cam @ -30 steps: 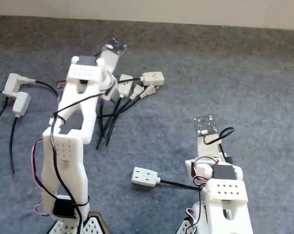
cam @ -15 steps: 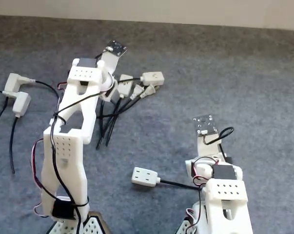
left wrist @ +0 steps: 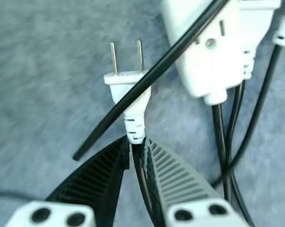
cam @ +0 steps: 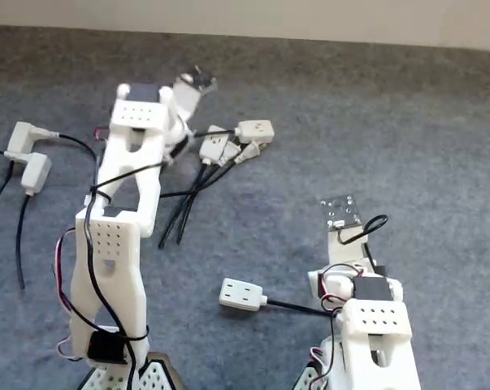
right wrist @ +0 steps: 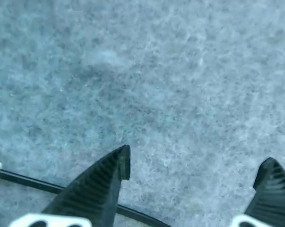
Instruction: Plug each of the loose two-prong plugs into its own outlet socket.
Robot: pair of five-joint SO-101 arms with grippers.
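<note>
Over grey carpet (left wrist: 38, 71), beside a white outlet socket (left wrist: 208, 52): pinching the two-prong plug (left wrist: 128, 85) at its cord end with the left gripper (left wrist: 136, 151), prongs and long axis pointing straight away from it. Holding the right gripper (right wrist: 194, 172) spread wide, grasping nothing.

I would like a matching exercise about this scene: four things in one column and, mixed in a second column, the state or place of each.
Things
1. left hand
2. right hand
3. two-prong plug
4. lone outlet socket

States or places
A. lies on the carpet, nothing plugged in
B. open above bare carpet
C. shut just behind the plug's body
D. prongs free, a black cable crossing over it

Pairs: 1-C, 2-B, 3-D, 4-A
</note>
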